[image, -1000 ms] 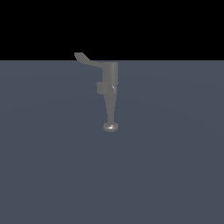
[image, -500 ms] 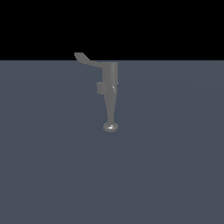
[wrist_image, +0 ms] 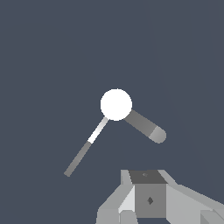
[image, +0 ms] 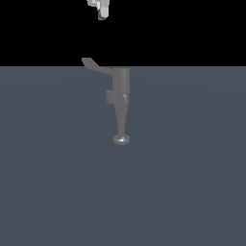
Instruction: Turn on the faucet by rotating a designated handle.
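The faucet (image: 123, 89) stands mid-scene in the exterior view, a grey cylinder with a boxy block and a tapering spout that ends in a shiny knob (image: 121, 139). Its handle (image: 97, 67), a thin lever with an upturned tip, juts toward the exterior view's left. My gripper (image: 100, 10) hangs high above the handle's tip, well clear of it. The wrist view looks down on the faucet's bright round top (wrist_image: 116, 104), with a thin bar and a thicker round-ended bar running out from it. My gripper (wrist_image: 149, 192) shows partly at the frame edge. Whether its jaws are apart is unclear.
A flat dark grey floor (image: 192, 192) spreads around the faucet. Behind it is a black background.
My gripper has come into the exterior view at the top, above the handle; it was out of view in both earlier frames. The faucet and handle have not moved.
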Tool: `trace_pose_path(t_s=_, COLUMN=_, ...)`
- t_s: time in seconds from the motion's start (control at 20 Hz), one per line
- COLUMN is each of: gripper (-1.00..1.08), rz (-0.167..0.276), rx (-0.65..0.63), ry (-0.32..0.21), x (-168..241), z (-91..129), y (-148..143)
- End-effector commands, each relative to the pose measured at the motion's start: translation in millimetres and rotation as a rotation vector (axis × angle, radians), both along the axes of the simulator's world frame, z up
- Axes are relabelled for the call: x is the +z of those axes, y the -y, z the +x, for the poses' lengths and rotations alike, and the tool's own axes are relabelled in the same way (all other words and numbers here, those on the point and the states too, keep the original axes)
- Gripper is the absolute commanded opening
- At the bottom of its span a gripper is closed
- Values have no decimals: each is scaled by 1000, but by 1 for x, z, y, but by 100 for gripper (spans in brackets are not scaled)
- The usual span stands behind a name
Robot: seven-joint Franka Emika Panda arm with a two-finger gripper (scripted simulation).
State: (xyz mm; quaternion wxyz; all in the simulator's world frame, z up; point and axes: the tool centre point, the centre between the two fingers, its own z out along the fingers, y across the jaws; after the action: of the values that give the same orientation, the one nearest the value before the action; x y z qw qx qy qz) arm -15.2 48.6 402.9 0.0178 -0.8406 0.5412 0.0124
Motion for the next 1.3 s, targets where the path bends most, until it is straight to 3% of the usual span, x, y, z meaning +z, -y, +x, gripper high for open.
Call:
trace_pose_path(t_s=0.0, gripper=-100, rz=-1, rx=-62, ry=-3, x=-9, z=11, y=-5)
trace_pose_path(t_s=0.75, gripper=-100, rz=-24, rx=-419, ry=-15, x=-67, z=68, y=-34)
trace_pose_path(t_s=1.25, gripper=-100, rz=-39, rx=-574, ry=-13, x=-97, z=90, y=-48)
